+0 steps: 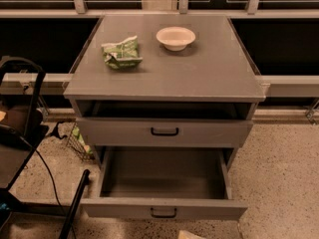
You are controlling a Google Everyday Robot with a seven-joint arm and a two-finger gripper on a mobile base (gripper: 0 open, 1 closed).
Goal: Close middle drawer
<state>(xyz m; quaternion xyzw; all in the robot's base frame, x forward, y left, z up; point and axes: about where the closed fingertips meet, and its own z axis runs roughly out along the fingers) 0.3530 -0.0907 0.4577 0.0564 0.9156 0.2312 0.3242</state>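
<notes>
The middle drawer (164, 209) of the grey cabinet is pulled far out. Its flat grey front with a small black bar handle (163, 212) faces me, and its inside is bare. Above it the uppermost drawer (164, 132) is shut, with a dark gap under the cabinet top. The lowest drawer is hidden beneath the open one. Of my gripper (192, 234) only a pale tip shows, at the bottom edge, just in front of and right of the middle drawer's handle, apart from it.
On the cabinet top (214, 68) lie a crumpled green bag (121, 52) and a white bowl (175, 38). A black frame with a cable (20, 128) and a black pole (75, 205) stand left of the drawers. Speckled floor (284, 183) lies to the right.
</notes>
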